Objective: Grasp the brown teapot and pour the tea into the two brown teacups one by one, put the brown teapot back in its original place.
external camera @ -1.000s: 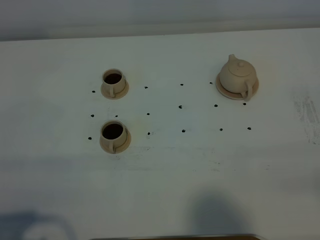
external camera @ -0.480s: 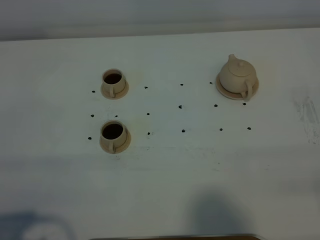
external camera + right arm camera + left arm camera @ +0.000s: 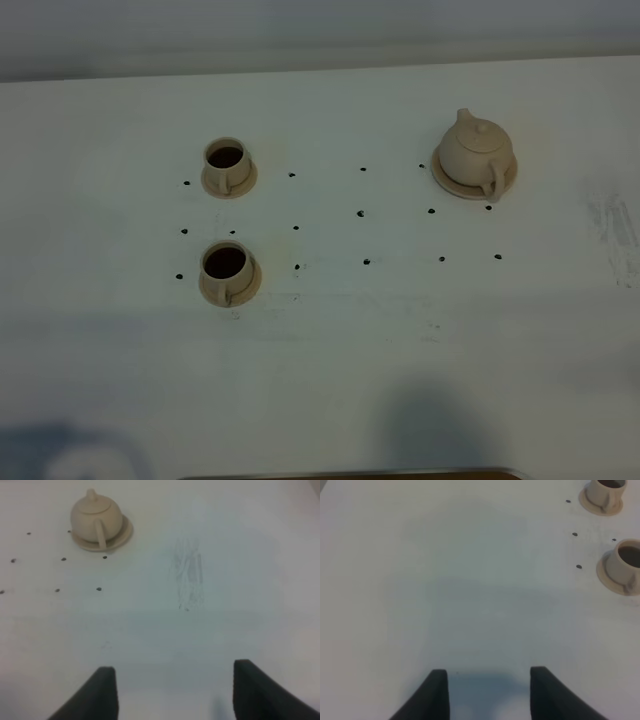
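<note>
The brown teapot stands upright on its round coaster at the back right of the white table; it also shows in the right wrist view, on the coaster. Two brown teacups on saucers stand at the left, one farther back and one nearer; both hold dark tea. They show in the left wrist view too. My left gripper is open and empty, well away from the cups. My right gripper is open and empty, well short of the teapot. Neither gripper shows in the exterior view.
Small black dots mark the tabletop between cups and teapot. Faint scuff marks lie at the right. A brown edge runs along the near table side.
</note>
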